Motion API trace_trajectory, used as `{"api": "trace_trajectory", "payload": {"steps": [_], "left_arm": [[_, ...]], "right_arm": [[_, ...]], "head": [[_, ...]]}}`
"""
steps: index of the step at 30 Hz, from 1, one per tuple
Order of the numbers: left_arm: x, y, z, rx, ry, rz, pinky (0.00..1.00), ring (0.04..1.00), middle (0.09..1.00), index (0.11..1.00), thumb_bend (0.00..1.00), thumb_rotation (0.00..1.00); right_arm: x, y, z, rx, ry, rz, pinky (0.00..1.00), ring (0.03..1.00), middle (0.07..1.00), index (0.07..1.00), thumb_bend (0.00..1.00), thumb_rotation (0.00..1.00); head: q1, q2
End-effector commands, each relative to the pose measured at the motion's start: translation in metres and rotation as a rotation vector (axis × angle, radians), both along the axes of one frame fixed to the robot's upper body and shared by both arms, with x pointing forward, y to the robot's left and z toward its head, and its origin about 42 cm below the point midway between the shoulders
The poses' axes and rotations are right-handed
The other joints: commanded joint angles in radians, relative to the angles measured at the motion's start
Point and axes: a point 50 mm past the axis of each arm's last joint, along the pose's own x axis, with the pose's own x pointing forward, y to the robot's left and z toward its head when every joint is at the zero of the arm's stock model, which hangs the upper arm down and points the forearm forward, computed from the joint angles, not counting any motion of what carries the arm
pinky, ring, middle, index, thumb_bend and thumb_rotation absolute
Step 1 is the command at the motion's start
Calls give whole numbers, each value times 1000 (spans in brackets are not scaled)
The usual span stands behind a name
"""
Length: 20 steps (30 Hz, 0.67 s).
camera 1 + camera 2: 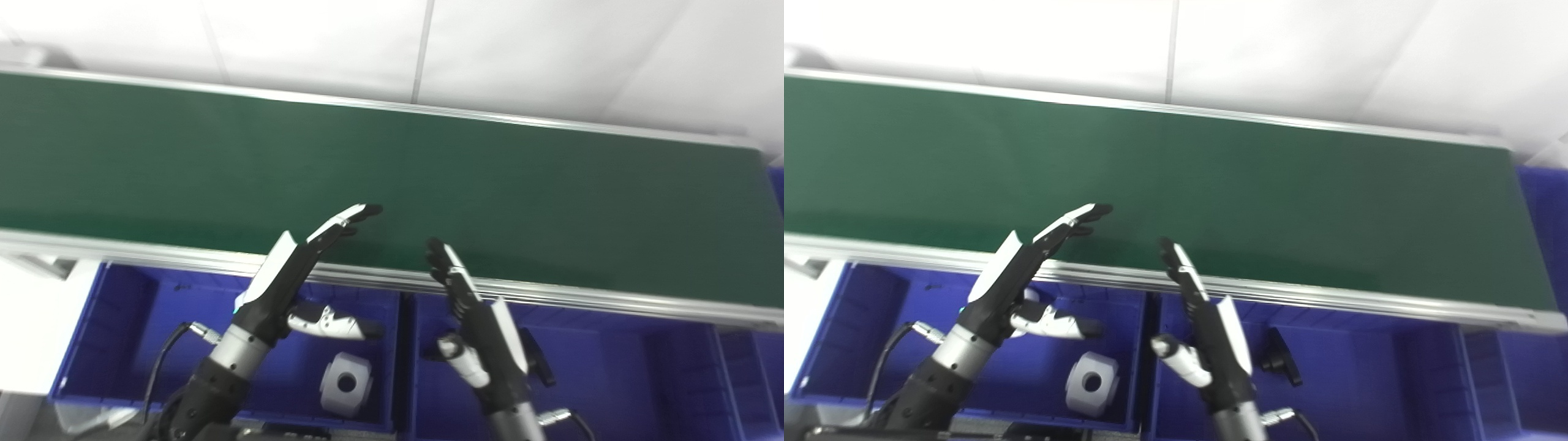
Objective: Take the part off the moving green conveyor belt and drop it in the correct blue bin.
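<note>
The green conveyor belt [429, 177] runs across the picture and carries no part in view. My left hand [300, 269] is open and empty, its fingers stretched over the belt's near rail. My right hand [474, 318] is open and empty, its fingertips at the near rail. Below the rail stand two blue bins. The left bin [122, 318] holds a white-grey block with a round hole [346, 383]. The right bin [612, 367] holds a small black part [1277, 358], partly hidden behind my right hand in the left eye view.
A silver rail [612, 300] edges the belt on the near side. A further blue bin [753, 373] shows at the far right, and another blue edge [1543, 208] lies past the belt's right end. White floor lies behind the belt.
</note>
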Motion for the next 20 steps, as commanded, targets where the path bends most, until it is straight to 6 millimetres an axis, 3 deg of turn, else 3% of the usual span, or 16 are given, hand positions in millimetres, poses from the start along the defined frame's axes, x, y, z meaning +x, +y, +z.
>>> {"api": "trace_trajectory", "payload": {"steps": [1, 11, 20], "left_arm": [[1, 7, 5, 18, -48, -38, 844, 903, 916, 876, 867, 566], [0, 4, 5, 37, -11, -128, 850, 909, 918, 889, 902, 597], [-4, -4, 14, -54, 38, -143, 876, 940, 952, 923, 835, 635]], "right_arm": [[2, 11, 12, 25, -21, -30, 996, 985, 986, 967, 821, 945], [-4, 15, 13, 31, -10, -59, 1000, 998, 984, 962, 819, 931], [-3, 13, 16, 27, -21, -64, 979, 983, 975, 960, 800, 941]], "head": [[-25, -3], [-8, -6], [-21, 4]]}}
